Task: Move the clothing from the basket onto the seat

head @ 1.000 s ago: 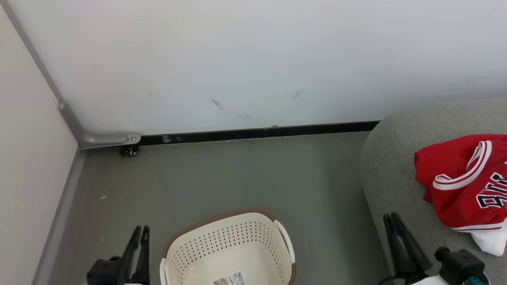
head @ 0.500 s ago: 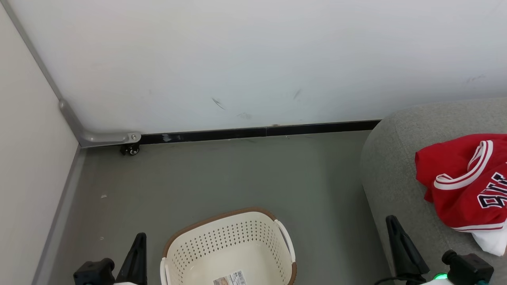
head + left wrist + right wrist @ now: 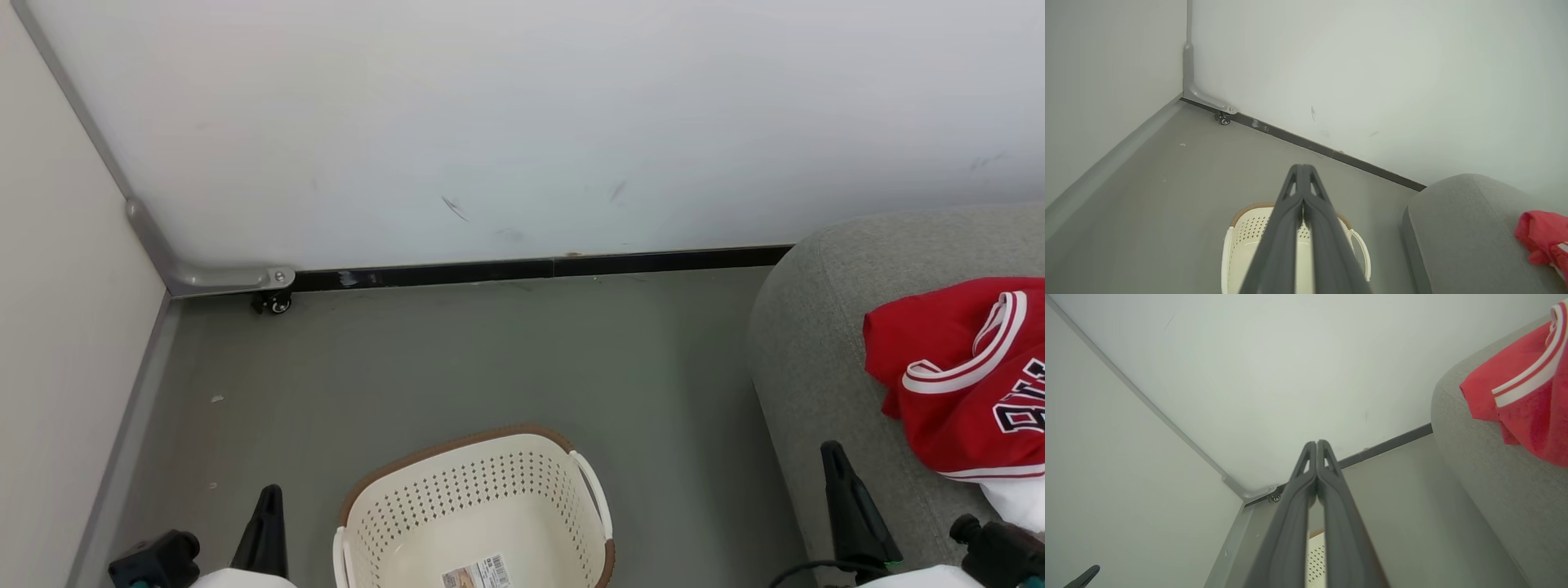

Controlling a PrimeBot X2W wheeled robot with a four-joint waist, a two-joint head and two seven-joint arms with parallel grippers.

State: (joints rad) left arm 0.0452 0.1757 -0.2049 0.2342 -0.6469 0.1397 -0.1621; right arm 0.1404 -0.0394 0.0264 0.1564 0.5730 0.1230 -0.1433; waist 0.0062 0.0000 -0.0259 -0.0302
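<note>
At the far left a pale side wall (image 3: 57,327) meets the white back wall (image 3: 522,122) in a corner. A grey metal bracket (image 3: 212,280) and a small black wheel (image 3: 277,304) sit at the foot of the corner. The left gripper (image 3: 268,494) shows at the lower left over the grey floor (image 3: 490,351), near the basket (image 3: 457,445) but apart from it. In the left wrist view its two fingers (image 3: 1288,220) are pressed together and hold nothing. The basket stands on the floor at the bottom middle; inside it show the cream bottom and a barcode sticker (image 3: 476,572). The right gripper (image 3: 831,449) is at the lower right, in front of the rounded edge of the seat (image 3: 808,351). Its fingers (image 3: 1296,506) are also closed together and hold nothing. The seat takes the right side. The clothing (image 3: 955,359) lies crumpled on the seat, red with white striped trim and part of dark lettering, well apart from the basket. Neither gripper touches it. A white piece of cloth (image 3: 1016,498) shows under its lower edge.
</note>
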